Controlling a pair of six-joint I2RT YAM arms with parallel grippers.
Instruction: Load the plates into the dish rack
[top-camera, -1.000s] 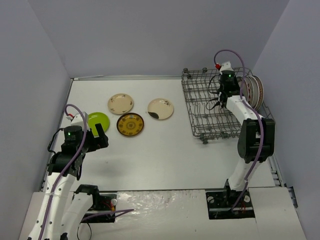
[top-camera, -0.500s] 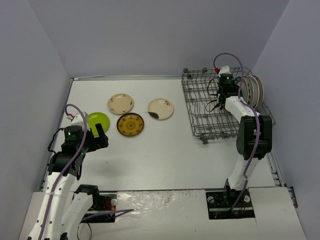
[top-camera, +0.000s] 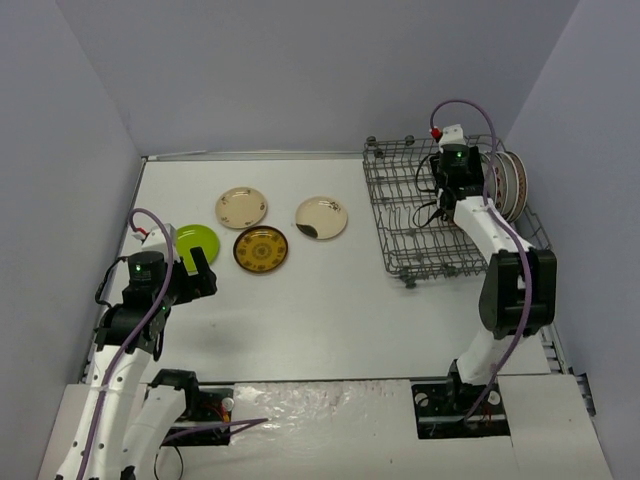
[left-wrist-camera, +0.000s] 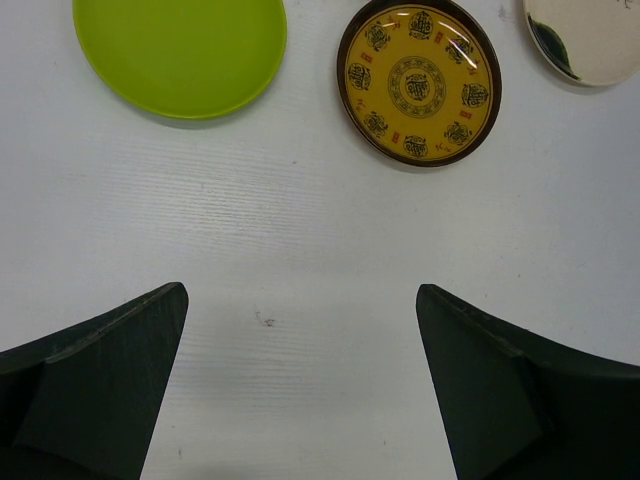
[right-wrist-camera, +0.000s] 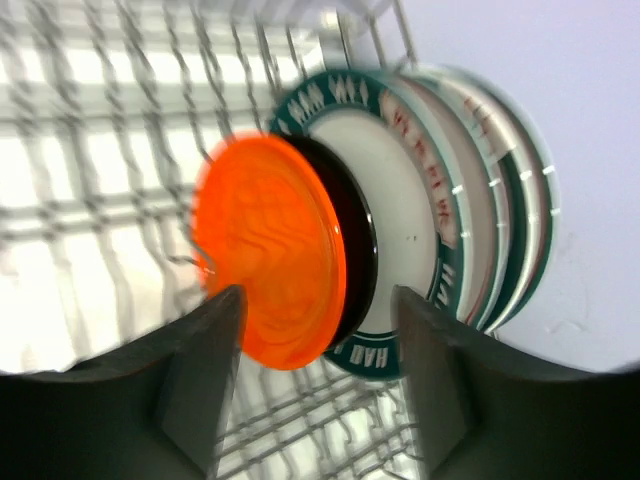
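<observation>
Plates sit in two groups: four lie flat on the white table (top-camera: 330, 310) at the left, and the others stand on edge in the dish rack (top-camera: 400, 240) at the far right.

Nearest the bases, the left gripper (top-camera: 200, 270) hovers above bare tabletop. Its wrist view shows the jaws spread wide with nothing between them. Just beyond its fingertips (left-wrist-camera: 150, 320) lies the lime-green plate (left-wrist-camera: 180, 50), and to its right is a yellow patterned plate with a dark brown rim (left-wrist-camera: 420, 80). The two are close together but not touching. Farther back are two cream plates. One carries small dark marks (top-camera: 241, 207) and lies behind the yellow one, toward the left. The other has a dark patch at its edge (top-camera: 321, 217) and lies toward the right.

The grey wire rack stands beyond these on the right side of the table, and the right arm reaches over it. The right gripper (top-camera: 465, 180) is up over the far end of the rack. In its wrist view the jaws stand apart on either side of the lower edge of an orange plate (right-wrist-camera: 270, 250), with a gap showing at the right finger. That view is blurred, so I cannot tell whether the left finger touches the plate. The orange plate stands upright against a black plate (right-wrist-camera: 362, 250). Behind that is a white plate with a green patterned rim (right-wrist-camera: 400, 200), then several more large rimmed plates (right-wrist-camera: 500, 200), all packed in a row at the rack's right side.
</observation>
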